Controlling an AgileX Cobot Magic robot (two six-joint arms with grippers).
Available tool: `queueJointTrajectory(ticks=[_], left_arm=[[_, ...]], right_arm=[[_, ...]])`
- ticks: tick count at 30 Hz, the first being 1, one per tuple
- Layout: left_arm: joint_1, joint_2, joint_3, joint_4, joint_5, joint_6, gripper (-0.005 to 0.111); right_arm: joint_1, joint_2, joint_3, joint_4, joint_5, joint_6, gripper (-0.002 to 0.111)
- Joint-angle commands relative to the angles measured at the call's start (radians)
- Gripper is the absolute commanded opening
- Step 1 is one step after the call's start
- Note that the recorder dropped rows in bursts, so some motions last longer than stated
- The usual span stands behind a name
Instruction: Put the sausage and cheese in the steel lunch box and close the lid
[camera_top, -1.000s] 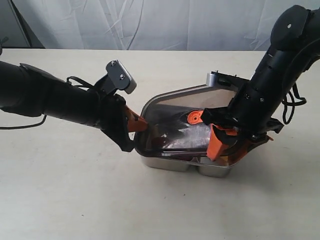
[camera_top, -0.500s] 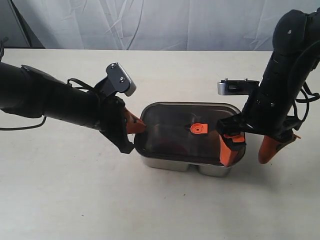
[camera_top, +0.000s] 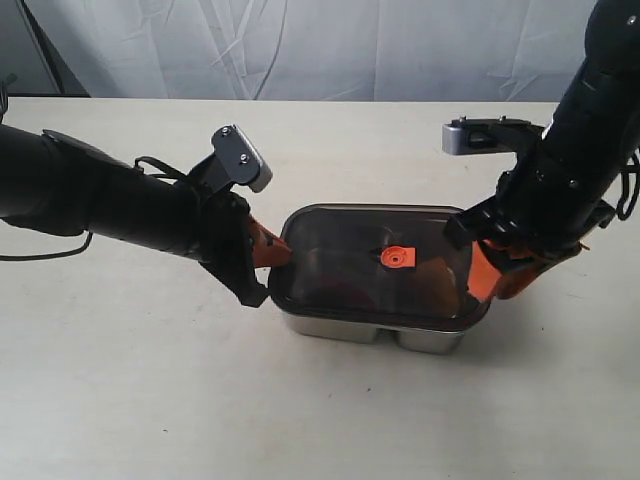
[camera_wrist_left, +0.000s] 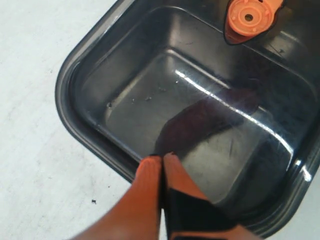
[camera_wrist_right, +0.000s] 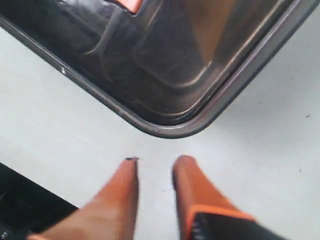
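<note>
Matte tabletop (camera_top: 150, 400) carries shiny steel lunch box (camera_top: 370, 332) under smoky lid (camera_top: 340, 255).

We saw the smoky transparent lid (camera_top: 340, 255) lying flat on the shiny steel lunch box (camera_top: 375, 330), its dark rim level along the box's edge and its orange valve tab (camera_top: 397, 257) at the centre. Through it we made out the sausage (camera_wrist_left: 200, 120) as a dark red curved shape in one compartment. The cheese (camera_wrist_right: 212, 25) showed only as a dim yellowish patch in the other.
</note>
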Motion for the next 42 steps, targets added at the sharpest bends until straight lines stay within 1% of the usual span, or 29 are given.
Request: queueJointTrajectory(ticks=[1, 2, 5, 10, 21, 26, 29, 34, 37, 40, 42], left_arm=[[-0.004, 0.022, 0.018, 0.045, -0.035, -0.005, 0.0], [-0.004, 0.022, 0.018, 0.045, -0.035, -0.008, 0.0], [-0.004, 0.022, 0.018, 0.045, -0.035, -0.015, 0.0], [-0.004, 0.022, 0.018, 0.054, -0.035, -0.019, 0.0], [-0.004, 0.019, 0.018, 0.06, -0.032, -0.022, 0.0], [-0.004, -0.039, 0.018, 0.04, -0.039, -0.022, 0.0], [-0.004, -0.099, 0.018, -0.01, -0.073, -0.02, 0.0], [-0.004, -0.183, 0.018, -0.025, -0.094, -0.02, 0.0], [-0.004, -0.246, 0.018, -0.052, -0.072, -0.024, 0.0], [-0.004, -0.344, 0.018, -0.061, -0.058, -0.051, 0.0], [-0.004, -0.429, 0.018, -0.041, -0.058, -0.091, 0.0]], right_arm=[[-0.002, -0.015, 0.0, 0.062, -0.258, 0.001, 0.001], [-0.002, 0.011, 0.0, 0.043, -0.343, 0.016, 0.001], [-0.002, 0.068, 0.0, -0.045, -0.442, 0.091, 0.001], [-0.002, 0.199, 0.0, -0.039, -0.451, 0.091, 0.001], [-0.002, 0.259, 0.0, -0.018, -0.479, 0.09, 0.001], [-0.002, 0.149, 0.0, 0.022, -0.573, 0.088, 0.001], [-0.002, 0.054, 0.0, 0.031, -0.611, 0.083, 0.0], [-0.002, -0.037, 0.0, 0.031, -0.567, 0.083, -0.001], [-0.002, -0.093, 0.002, 0.044, -0.555, 0.083, -0.001], [0.008, -0.168, 0.002, 0.052, -0.59, 0.083, -0.001], [0.021, -0.229, 0.002, 0.05, -0.613, 0.083, -0.001]])
